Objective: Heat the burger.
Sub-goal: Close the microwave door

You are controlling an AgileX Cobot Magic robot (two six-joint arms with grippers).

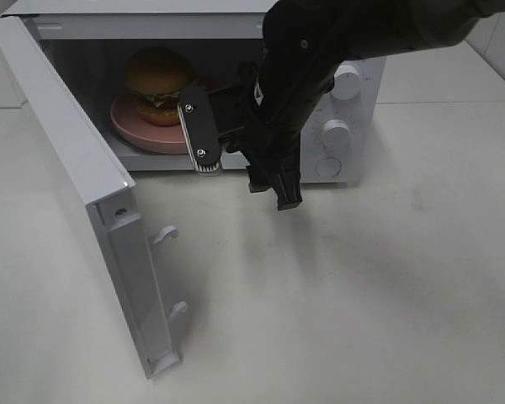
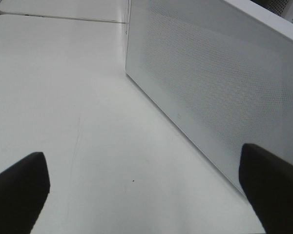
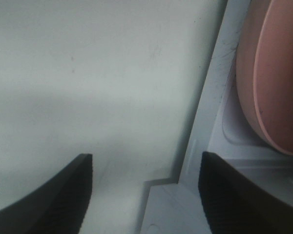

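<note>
Left of the open microwave door [image 1: 82,164], the left gripper [image 2: 142,158] hung over the white table [image 1: 362,295], fingers spread wide and holding nothing. At the front sill of the microwave [image 1: 358,93], the right gripper [image 1: 246,181] had its fingers well apart and empty. Just beyond them lay the pink plate [image 1: 139,135]. The burger [image 1: 158,82] sat on it inside the cavity, farther in than the fingers and untouched by them.

White microwave [image 1: 372,109] on white table [image 1: 379,286], door [image 1: 63,126] wide open; pink plate [image 1: 139,130] inside; knobs [image 1: 335,132] on right panel.
</note>
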